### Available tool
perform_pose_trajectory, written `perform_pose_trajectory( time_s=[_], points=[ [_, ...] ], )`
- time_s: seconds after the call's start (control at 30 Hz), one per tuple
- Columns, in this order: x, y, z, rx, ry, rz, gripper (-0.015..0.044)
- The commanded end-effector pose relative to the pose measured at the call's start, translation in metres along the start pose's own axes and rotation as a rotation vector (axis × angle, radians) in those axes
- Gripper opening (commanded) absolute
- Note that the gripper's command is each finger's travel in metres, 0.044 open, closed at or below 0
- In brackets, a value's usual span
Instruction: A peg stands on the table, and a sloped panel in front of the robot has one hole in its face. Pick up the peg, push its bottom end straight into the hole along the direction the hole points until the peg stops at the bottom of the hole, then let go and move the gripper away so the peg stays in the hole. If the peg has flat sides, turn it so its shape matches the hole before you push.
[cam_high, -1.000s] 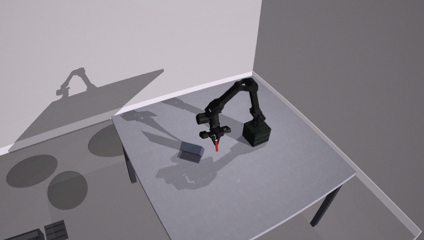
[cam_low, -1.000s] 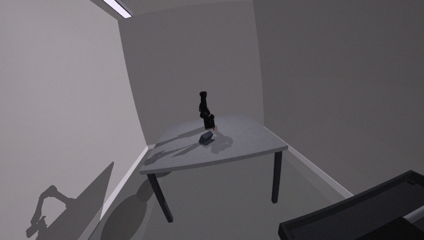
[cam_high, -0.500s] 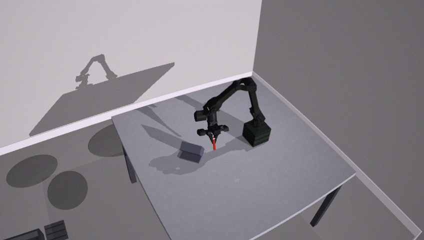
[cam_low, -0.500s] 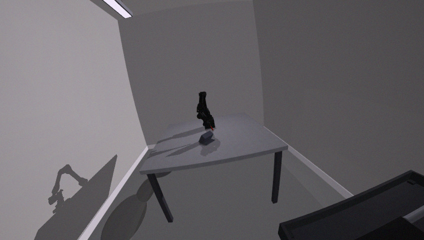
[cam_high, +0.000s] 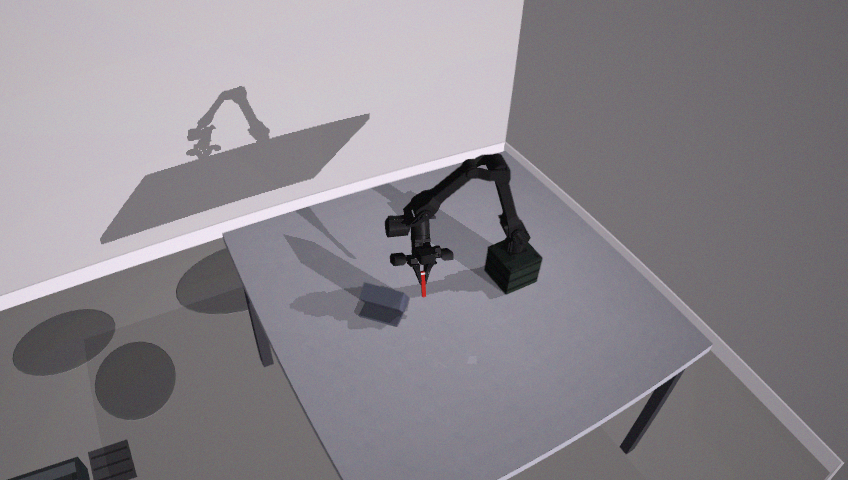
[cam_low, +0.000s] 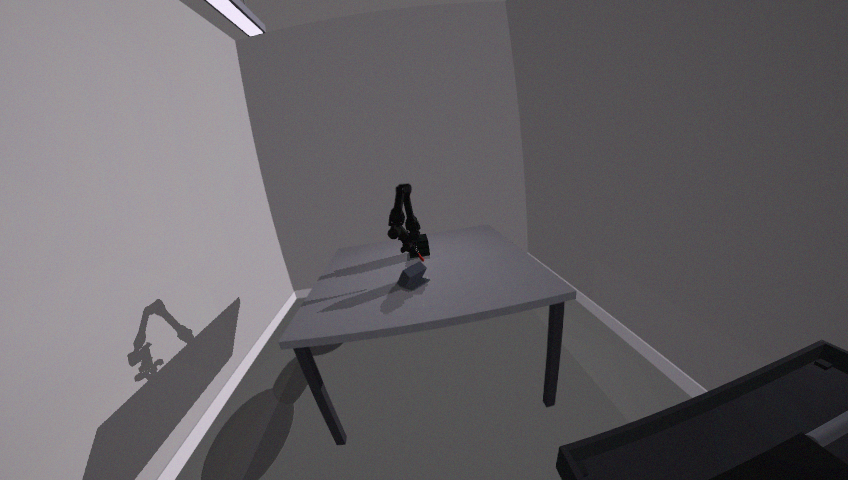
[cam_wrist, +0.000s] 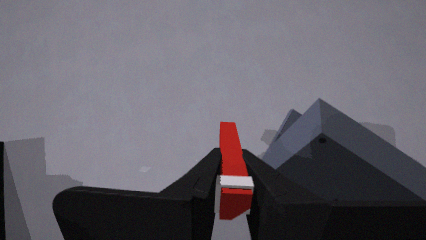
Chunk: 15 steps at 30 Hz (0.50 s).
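Near the table's middle, the black parallel-jaw gripper (cam_high: 423, 274) clenches the flat-sided red peg (cam_high: 423, 287) just beside the sloped grey panel (cam_high: 382, 303), where a slightly twisted approach could jam it against the small dark hole (cam_wrist: 322, 140).

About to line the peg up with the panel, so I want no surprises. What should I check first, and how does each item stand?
1. Claw shut on the red peg: ok.
2. Peg lifted off the table: ok.
3. Hole visible on the sloped panel: ok, in the wrist view.
4. Peg tip in line with the hole: not ok, the panel sits off to the right.
5. Peg's flat sides matched to the hole: cannot tell.
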<state>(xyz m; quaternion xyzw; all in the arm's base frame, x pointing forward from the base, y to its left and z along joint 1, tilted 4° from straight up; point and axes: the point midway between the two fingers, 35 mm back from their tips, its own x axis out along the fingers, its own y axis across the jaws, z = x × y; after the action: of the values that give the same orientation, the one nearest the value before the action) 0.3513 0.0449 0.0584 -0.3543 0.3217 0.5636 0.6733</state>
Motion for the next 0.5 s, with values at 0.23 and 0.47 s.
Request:
perform_pose_trajectory(
  time_s=[0.23, 0.47],
  points=[
    [-0.008, -0.008, -0.011, 0.055, -0.043, -0.035, 0.0000],
    [-0.013, -0.012, -0.018, 0.089, -0.069, -0.056, 0.0000]
  ],
)
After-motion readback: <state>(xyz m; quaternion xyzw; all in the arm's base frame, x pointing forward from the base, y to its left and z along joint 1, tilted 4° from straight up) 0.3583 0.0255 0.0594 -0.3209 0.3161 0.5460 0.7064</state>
